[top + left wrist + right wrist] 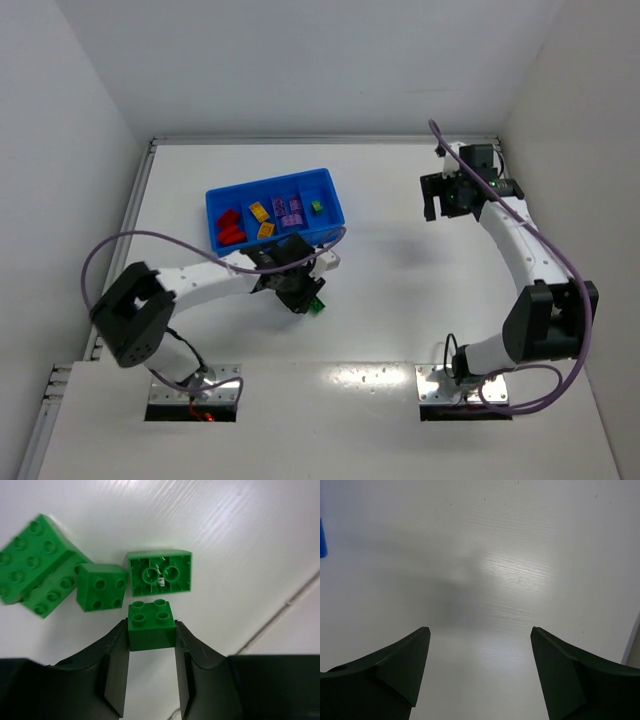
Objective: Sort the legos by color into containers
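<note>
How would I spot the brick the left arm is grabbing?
Find the blue tray; green bricks cluster on the table on its near side. It is the small four-stud brick, the only one pinched between the black fingers of the left gripper.

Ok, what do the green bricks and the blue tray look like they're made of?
Green bricks: hard moulded plastic by the look, smooth with a slight sheen, crisp studs, hollow tubes under the overturned one. Blue tray: probably thin plastic too, judging by its uniform bright colour and thin dividers; its finish is too small to tell.
</note>
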Robot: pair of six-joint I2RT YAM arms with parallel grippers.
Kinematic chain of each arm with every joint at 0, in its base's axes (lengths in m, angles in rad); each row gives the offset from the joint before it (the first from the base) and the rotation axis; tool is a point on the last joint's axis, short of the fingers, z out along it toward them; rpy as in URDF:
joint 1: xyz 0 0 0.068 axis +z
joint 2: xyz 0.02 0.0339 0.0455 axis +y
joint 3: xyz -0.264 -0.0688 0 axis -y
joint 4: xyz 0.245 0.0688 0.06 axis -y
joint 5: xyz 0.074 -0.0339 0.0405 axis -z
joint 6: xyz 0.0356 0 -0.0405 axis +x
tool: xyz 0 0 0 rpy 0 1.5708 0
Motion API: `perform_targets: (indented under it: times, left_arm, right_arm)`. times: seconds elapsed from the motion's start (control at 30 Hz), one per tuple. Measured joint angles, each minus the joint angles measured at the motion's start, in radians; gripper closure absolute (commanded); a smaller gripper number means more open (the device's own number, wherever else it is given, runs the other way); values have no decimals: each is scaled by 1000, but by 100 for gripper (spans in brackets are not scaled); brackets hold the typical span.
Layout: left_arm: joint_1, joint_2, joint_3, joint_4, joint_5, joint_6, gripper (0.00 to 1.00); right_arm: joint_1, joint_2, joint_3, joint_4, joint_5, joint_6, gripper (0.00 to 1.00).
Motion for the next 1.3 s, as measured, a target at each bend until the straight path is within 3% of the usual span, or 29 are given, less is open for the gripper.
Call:
perform_targets:
  times: [0.17,0.3,0.47,0.77,0.83,0.9,0.93,0.97,1.07,1.3]
  left_arm:
    - [-1,-214,53,-48,3,47,77]
    - [24,-208,285,-73,-14,75,77]
    - [133,-3,584,-34,-21,74,76]
    - [285,457,861,-38,-34,47,75]
    - [301,522,899,-51,-34,46,71]
    - [315,577,943,-69,-34,45,58]
    - [320,590,955,-73,-33,46,42]
    - [324,602,966,-78,-31,50,35]
    - [328,615,983,-86,-24,47,21]
    - [350,610,1013,-63,14,17,16]
  right_arm:
    - [6,0,-2,0,-32,-3,17]
    - [14,7,1,0,-84,-3,17]
    - [27,54,30,-14,-166,-8,17]
    - [69,99,80,-33,-257,-47,17]
    - [71,99,81,-39,-263,-56,17]
    - [75,100,81,-46,-266,-65,17]
    - [76,99,81,-48,-266,-69,17]
    - [76,99,81,-49,-267,-75,17]
    - [81,100,81,-57,-285,-98,17]
    - [145,97,66,-74,-340,-140,22]
